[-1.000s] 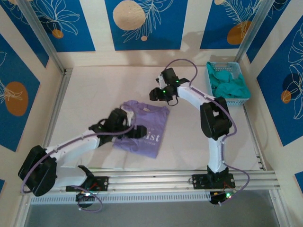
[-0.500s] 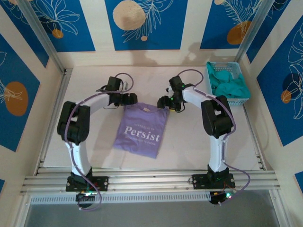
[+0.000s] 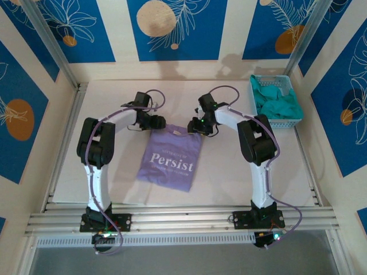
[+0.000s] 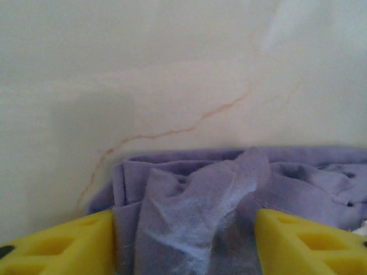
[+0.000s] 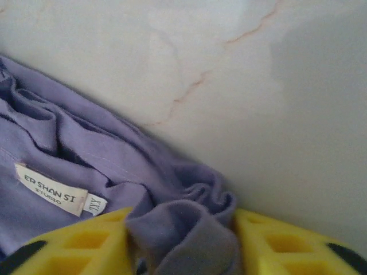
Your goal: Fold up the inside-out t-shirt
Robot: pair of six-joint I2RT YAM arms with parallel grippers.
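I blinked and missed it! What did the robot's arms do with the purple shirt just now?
The left claw swung off the shirt up to its far left corner. The right claw moved to the far right corner. Both now have cloth between their fingers, and the right one looks pinched on it. The shirt stayed flat in place, and the basket did not move.

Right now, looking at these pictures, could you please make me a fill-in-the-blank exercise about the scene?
1. The white word on the t-shirt reads ____.
2. The teal garments lie in a light blue ____.
3. In the right wrist view, a small white ____ is sewn on the purple cloth.
4. The jaws beside the cloth are coloured ____.
Missing words: Persist, basket, tag, yellow.
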